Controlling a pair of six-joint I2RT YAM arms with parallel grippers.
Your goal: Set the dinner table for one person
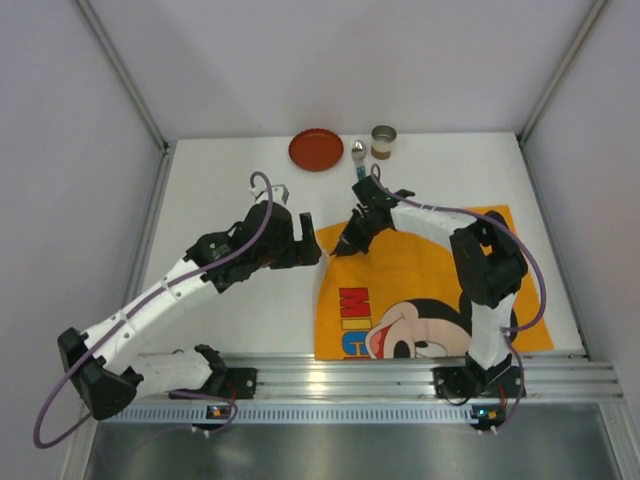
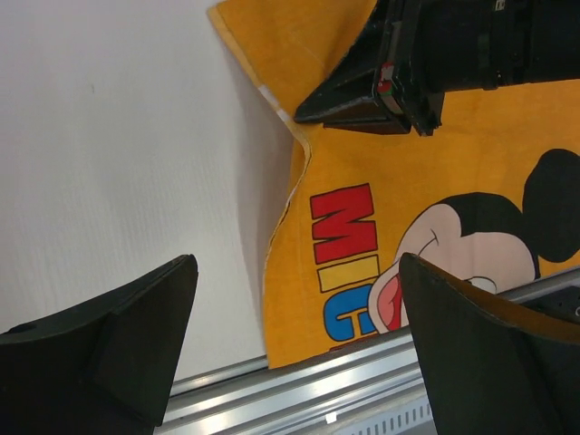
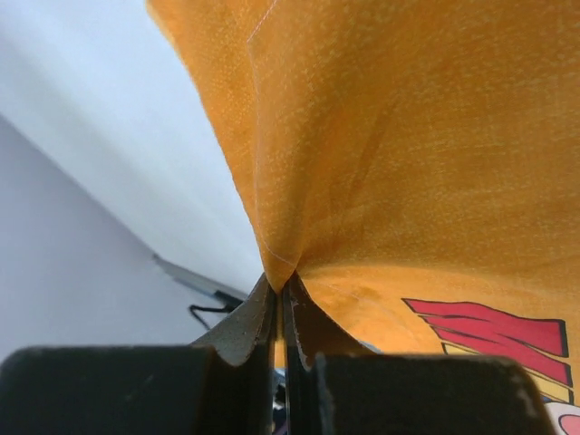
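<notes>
Right pincer [image 1: 347, 243] pinching raised left edge of orange placemat [image 1: 440, 265] | left pincer [image 2: 297, 267] spread, just beside that edge | white desk [image 1: 215, 200] underneath; plate [image 1: 316, 150], spoon [image 1: 358, 152], cup [image 1: 383, 141] at its far edge

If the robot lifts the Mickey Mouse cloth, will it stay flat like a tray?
Probably not. Where the right gripper pinches the orange placemat, it puckers into folds, so it looks floppy. Its left edge buckles, so lifting would likely make it droop. It seems thin and light.

Pale lilac walls [image 1: 60, 150] on three sides; grey corner posts [image 1: 120, 70]; soft even light
</notes>
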